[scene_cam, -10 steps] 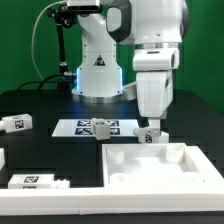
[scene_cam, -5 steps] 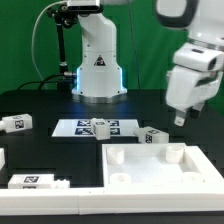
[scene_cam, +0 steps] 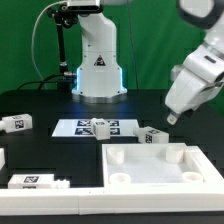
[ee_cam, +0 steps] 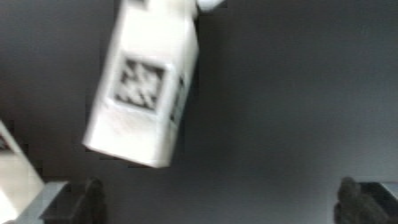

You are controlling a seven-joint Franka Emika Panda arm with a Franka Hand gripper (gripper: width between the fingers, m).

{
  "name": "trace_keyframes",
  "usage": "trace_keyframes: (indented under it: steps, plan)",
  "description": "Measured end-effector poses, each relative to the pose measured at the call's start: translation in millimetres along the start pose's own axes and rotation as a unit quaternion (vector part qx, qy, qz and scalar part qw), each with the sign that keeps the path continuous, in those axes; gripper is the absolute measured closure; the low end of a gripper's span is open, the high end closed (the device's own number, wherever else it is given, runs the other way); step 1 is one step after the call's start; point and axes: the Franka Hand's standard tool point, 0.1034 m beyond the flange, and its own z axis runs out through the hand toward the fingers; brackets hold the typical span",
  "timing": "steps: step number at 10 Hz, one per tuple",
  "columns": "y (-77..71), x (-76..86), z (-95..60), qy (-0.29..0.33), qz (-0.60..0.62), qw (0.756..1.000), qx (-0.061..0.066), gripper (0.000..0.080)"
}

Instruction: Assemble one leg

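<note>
A white leg [scene_cam: 153, 136] with black-and-white tags lies on the black table just behind the back edge of the large white tray-like piece [scene_cam: 205, 160]. My gripper [scene_cam: 172, 119] hangs tilted in the air above it, toward the exterior view's right, and touches nothing. In the wrist view the same leg [ee_cam: 146, 85] lies slanted on the dark table, well away from my gripper [ee_cam: 222, 205]. The fingertips [ee_cam: 80, 200] stand far apart with nothing between them.
Another leg [scene_cam: 100, 126] sits on the marker board [scene_cam: 70, 127]. Two more legs lie at the exterior view's left [scene_cam: 18, 122] and at the front left [scene_cam: 38, 181]. The robot base [scene_cam: 97, 70] stands behind the board.
My gripper moved away from the leg by the tray's back edge. It rose, swung toward the exterior view's right and tilted. The leg stays lying on the table.
</note>
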Motion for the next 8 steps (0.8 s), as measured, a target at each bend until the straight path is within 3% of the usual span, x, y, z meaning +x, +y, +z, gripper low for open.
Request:
trace_keyframes:
  steps: [2, 6, 8]
  plan:
    - [14.1, -4.3, 11.9, -0.056, 0.016, 0.998, 0.013, 0.015]
    - [12.7, -3.0, 12.8, -0.074, 0.013, 0.997, 0.013, 0.015]
    - [24.2, -8.8, 22.5, -0.131, 0.042, 0.99, 0.023, 0.015]
